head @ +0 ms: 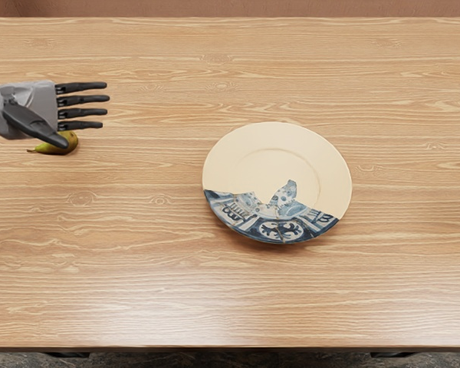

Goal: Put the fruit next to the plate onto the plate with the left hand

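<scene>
A cream plate (277,172) with a blue patterned near edge lies on the wooden table, right of centre. A yellow-green fruit (60,146) rests on the table at the far left, mostly hidden under my left hand (65,115). That grey and black hand comes in from the left edge and hovers over the fruit, its fingers (84,100) stretched out straight toward the right and its thumb pointing down across the fruit. It holds nothing. The fruit lies well left of the plate.
The wooden table (230,291) fills the view, with its front edge near the bottom of the picture and a brown wall behind its far edge.
</scene>
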